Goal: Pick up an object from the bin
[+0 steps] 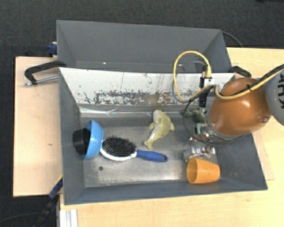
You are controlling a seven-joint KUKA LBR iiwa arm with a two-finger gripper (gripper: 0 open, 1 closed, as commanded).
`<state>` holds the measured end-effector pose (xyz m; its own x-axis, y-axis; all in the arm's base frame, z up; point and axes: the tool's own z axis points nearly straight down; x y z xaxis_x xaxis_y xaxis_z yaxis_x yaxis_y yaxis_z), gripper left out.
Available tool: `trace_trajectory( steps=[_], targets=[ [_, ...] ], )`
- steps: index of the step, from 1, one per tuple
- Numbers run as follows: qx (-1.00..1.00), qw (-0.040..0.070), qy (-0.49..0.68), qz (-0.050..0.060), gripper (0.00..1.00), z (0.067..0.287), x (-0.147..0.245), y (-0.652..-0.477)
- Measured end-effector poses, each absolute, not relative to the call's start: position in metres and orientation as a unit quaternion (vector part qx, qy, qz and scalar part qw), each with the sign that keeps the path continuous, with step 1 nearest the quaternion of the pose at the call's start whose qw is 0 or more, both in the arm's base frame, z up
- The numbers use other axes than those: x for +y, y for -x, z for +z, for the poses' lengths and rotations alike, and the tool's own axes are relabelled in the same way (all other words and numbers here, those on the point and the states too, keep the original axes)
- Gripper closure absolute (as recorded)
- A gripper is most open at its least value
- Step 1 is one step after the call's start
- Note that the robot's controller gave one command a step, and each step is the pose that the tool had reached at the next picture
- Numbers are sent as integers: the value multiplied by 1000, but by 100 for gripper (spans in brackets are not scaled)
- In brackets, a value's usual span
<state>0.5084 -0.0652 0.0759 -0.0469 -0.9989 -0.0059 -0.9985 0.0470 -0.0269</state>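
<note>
gripper [199,151] hangs low over the bin [132,46] floor in the camera view, under its orange wrist cover [239,108]; whether it is spread or pressed together i cannot tell. orange cup [203,171] lies on its side just beside it, toward the near wall, its long axis seemingly running across the view. a yellow-green toy fish [159,128] and a blue-handled brush [128,150] lie further off to the gripper's left in the view. the next move, i judge, turns on that short shift toward the cup.

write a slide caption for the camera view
Gripper low at the right end of the bin, by an orange cup on its side; blue-handled brush and pale yellow toy further left
</note>
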Motion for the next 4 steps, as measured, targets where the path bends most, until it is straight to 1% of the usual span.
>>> trace_trajectory(
  steps=[1, 2, 3, 4],
  targets=[
    [732, 5, 681, -3, 100, 99, -46, -505],
    [740, 5, 673, -1, 100, 125, -4, -499],
    [790, 4, 613, -2, 100, 148, -16, -537],
    [783, 5, 622, -1, 100, 136, -14, -599]
  ],
)
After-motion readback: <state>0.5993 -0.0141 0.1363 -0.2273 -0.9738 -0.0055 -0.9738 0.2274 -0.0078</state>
